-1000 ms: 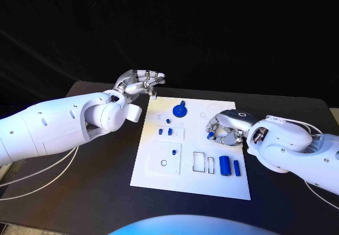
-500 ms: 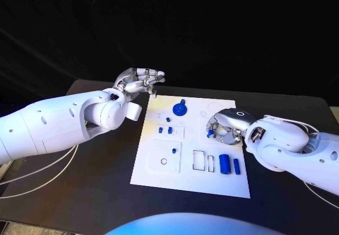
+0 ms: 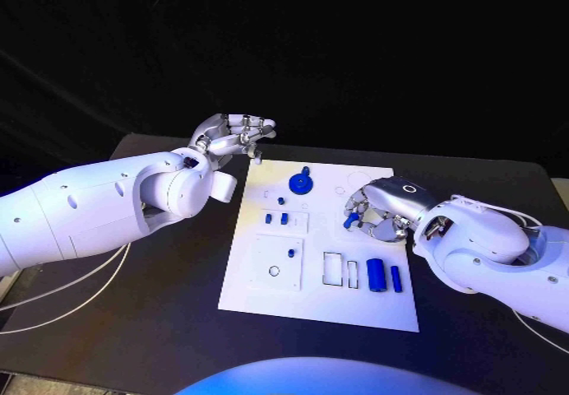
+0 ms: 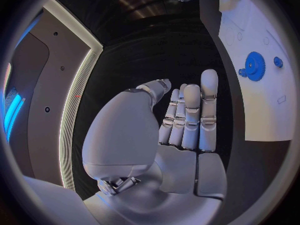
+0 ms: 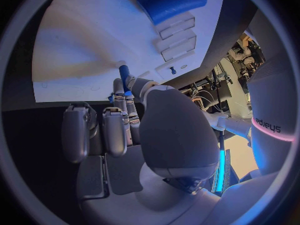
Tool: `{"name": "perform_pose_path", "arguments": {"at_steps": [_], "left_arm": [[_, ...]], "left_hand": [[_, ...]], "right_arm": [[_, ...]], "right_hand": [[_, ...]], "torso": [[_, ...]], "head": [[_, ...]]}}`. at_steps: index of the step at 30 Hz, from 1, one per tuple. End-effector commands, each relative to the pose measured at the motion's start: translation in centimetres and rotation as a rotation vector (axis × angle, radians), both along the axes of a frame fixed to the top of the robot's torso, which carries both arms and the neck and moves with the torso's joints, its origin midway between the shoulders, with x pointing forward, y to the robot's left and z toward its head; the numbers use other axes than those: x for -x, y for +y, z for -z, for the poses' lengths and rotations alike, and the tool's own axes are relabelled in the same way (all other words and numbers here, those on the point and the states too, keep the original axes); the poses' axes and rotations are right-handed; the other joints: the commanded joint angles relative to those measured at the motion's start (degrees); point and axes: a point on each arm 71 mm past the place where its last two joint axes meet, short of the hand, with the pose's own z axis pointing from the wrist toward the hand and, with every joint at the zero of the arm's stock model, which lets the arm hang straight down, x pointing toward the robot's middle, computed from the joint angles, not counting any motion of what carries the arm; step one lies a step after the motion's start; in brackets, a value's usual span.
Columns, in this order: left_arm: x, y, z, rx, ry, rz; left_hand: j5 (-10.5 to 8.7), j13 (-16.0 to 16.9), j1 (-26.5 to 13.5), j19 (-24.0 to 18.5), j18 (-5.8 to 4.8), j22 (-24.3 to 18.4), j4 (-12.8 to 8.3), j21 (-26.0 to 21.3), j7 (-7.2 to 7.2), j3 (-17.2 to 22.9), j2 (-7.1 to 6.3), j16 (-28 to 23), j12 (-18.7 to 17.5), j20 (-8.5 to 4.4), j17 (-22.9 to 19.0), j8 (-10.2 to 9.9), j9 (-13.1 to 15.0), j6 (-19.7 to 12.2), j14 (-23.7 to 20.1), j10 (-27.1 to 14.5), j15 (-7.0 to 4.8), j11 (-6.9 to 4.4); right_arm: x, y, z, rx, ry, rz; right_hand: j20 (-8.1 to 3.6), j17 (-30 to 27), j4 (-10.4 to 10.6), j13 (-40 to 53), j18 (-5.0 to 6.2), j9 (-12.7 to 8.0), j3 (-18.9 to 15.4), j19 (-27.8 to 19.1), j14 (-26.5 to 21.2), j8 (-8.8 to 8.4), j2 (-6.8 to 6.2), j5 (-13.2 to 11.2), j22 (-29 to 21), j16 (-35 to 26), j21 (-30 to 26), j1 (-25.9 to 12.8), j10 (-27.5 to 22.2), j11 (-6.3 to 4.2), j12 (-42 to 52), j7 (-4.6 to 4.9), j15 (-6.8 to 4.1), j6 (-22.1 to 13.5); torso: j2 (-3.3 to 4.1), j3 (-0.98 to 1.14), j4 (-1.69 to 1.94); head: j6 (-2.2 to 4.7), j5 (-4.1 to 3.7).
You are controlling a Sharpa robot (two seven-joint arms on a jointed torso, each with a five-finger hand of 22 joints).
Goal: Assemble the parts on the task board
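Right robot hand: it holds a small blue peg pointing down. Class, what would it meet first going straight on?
Probably the white task board beneath the right robot hand, with the blue peg landing first; depth is unclear.

board (image 3: 318, 306): white plate, flat, mid-table
gear (image 3: 303, 183): blue, flat on board's far part
pegs (image 3: 276, 219): two small blue, side by side, mid-board
cylinder (image 3: 376, 276): blue, lying near board's right edge
pin (image 3: 351, 220): small blue, pinched in right hand (image 3: 380, 212) above board
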Motion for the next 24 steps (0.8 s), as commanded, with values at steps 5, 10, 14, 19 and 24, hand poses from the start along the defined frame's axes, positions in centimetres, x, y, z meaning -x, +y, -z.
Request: {"name": "perform_pose_path", "arguments": {"at_steps": [5,10,14,19,24], "left_arm": [[-0.1,-0.4,0.0,0.013,-0.002,0.020],[-0.1,-0.6,0.0,0.014,-0.001,0.024],[-0.2,-0.6,0.0,0.014,-0.002,0.024],[-0.4,-0.8,0.1,0.015,-0.004,0.025],[-0.6,-1.2,0.1,0.017,-0.002,0.034]], "left_hand": [[-0.20,0.04,-0.41,-0.20,0.27,-0.05,0.03,-0.23,0.04,0.17,0.02,-0.10,0.17,0.08,-0.05,0.28,0.08,-0.45,-0.31,-0.29,0.11,0.10],[-0.20,0.04,-0.41,-0.20,0.27,-0.05,0.03,-0.23,0.04,0.17,0.02,-0.10,0.17,0.08,-0.05,0.28,0.08,-0.45,-0.31,-0.29,0.11,0.10],[-0.20,0.09,-0.45,-0.21,0.27,-0.03,0.05,-0.21,0.04,0.21,0.12,-0.08,0.31,0.09,-0.09,0.35,0.11,-0.49,-0.33,-0.38,0.11,0.10],[-0.20,0.09,-0.45,-0.21,0.27,-0.03,0.05,-0.21,0.04,0.21,0.12,-0.08,0.31,0.09,-0.09,0.35,0.11,-0.49,-0.33,-0.38,0.11,0.10],[-0.20,0.11,-0.49,-0.22,0.27,-0.01,0.07,-0.20,0.05,0.21,0.14,-0.07,0.36,0.10,-0.10,0.37,0.11,-0.53,-0.34,-0.44,0.12,0.11]], "right_arm": [[1.4,1.0,-2.0,-0.147,-0.059,-0.030],[2.5,2.7,-2.4,-0.190,-0.044,-0.079],[3.4,4.7,-1.9,-0.209,-0.017,-0.130],[4.6,7.5,-0.6,-0.214,0.023,-0.200],[5.2,9.5,1.0,-0.188,0.066,-0.244]], "right_hand": [[-0.50,0.18,0.63,-0.16,-0.74,2.30,-0.09,2.49,2.80,1.02,-0.41,-0.28,8.54,0.27,0.20,-1.32,0.20,-0.01,-0.33,-0.23,-0.50,-0.12],[-0.51,0.27,0.51,-0.14,-0.77,2.35,-0.08,2.53,2.82,1.08,-0.51,-0.27,8.62,0.33,0.35,-1.28,0.27,-0.06,-0.36,-0.25,-0.53,-0.09],[-0.52,0.30,0.45,-0.13,-0.77,2.38,-0.07,2.54,2.83,1.10,-0.57,-0.26,8.63,0.35,0.37,-1.26,0.30,-0.07,-0.39,-0.25,-0.55,-0.08],[-0.53,0.31,0.42,-0.12,-0.76,2.39,-0.05,2.52,2.83,1.11,-0.57,-0.25,8.60,0.36,0.31,-1.24,0.31,-0.07,-0.40,-0.25,-0.55,-0.07],[-0.53,0.22,0.50,-0.07,-0.75,2.45,-0.18,2.51,2.81,1.08,-1.08,-0.16,8.61,0.31,0.26,-1.79,0.31,0.06,-0.68,-0.09,-0.50,-0.31]], "torso": [[0.01,0.07,0.01],[0.01,0.06,0.05],[-0.03,-0.02,0.04],[-0.01,-0.06,0.15],[0.07,-0.13,0.19]], "head": [[0.32,0.11],[0.28,0.45],[0.27,0.61],[0.09,0.99],[0.20,1.33]]}}
